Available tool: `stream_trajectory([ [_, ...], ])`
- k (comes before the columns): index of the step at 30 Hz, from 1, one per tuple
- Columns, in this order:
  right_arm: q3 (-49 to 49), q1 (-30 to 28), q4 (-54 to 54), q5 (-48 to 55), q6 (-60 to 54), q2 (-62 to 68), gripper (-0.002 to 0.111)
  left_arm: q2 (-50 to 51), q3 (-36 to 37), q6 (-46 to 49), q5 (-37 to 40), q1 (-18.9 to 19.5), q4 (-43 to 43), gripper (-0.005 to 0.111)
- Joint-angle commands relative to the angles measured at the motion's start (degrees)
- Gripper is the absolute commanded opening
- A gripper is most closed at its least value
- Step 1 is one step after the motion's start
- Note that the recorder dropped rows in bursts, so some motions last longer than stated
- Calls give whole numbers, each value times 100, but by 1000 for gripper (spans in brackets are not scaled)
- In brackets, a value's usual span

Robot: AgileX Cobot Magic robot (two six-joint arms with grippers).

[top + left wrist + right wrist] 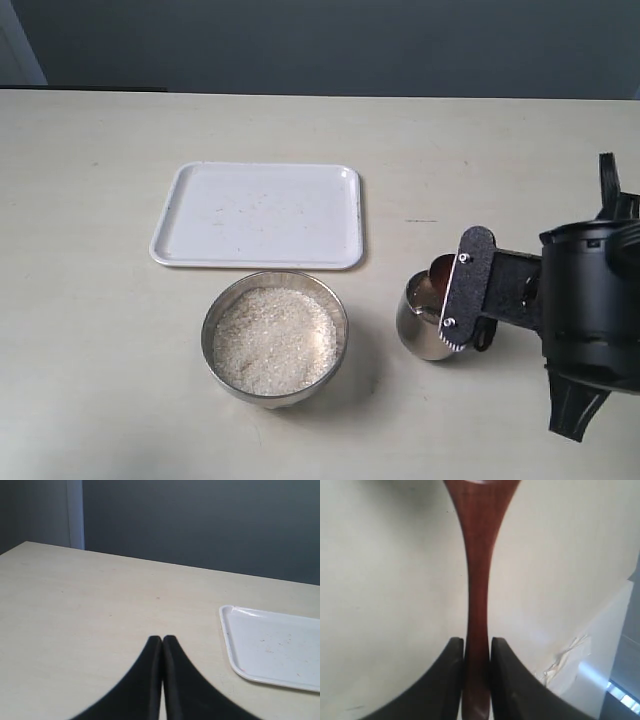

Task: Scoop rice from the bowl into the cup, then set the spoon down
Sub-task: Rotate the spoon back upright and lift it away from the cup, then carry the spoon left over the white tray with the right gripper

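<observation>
Plainly, the slim, glossy reddish-brown wooden spoon point(479, 580) is a light, stiff thing with a slick finish, so I judge it could twist or slide in a loose pinch. The best hold is on the long thin handle, well back from the small oval head, and that is where the right gripper point(477, 647) has it, its 2 black fingers clamped on either side. In the exterior view the spoon's head sits at the mouth of the small, rounded, mirror-bright steel cup point(420, 335). The cup stands on the pale table point(100, 300) to the right of the wide, round, shiny steel bowl point(222, 312), near it but apart. It looks light and easy to tip, so a knock from spoon or finger is the risk. The bowl holds a deep, nearly level bed of small white uncooked rice point(275, 340), loose grains that should pour and scatter readily. How much rice the cup holds cannot be told, since the spoon's head and a gripper finger cover most of its opening, nor whether the head carries any grains. Behind the bowl lies a flat white rectangular tray point(200, 215) bearing only faint specks. The left gripper point(162, 639) is pressed closed on nothing, with the table and a corner of the tray ahead of it.
</observation>
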Motion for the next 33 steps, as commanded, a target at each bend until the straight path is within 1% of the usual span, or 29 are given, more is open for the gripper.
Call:
stream_trajectory([
  [1, -32, -302, 176, -319, 45, -122, -1, -26, -14, -14, -63, -21, -14, 1],
  [6, -32, -773, 140, -1089, 45, -122, -1, -26, -14, -14, -63, -21, -14, 1],
  [11, -95, -1363, -46, -1818, 58, -122, -1, -26, -14, -14, -63, -21, -14, 1],
  [18, -904, -2187, -35, -2790, 46, -95, -1, -26, -14, -14, -63, -21, -14, 1],
  [24, -1796, -2784, 55, -3432, -102, 285, -1, -26, -14, -14, -63, -21, -14, 1],
  [27, -2154, -2928, 121, -4056, -102, 600, -1, -26, -14, -14, -63, -21, -14, 1],
  [33, -2938, -2928, 491, -4921, -122, 1375, -1, -26, -14, -14, -63, -21, -14, 1],
])
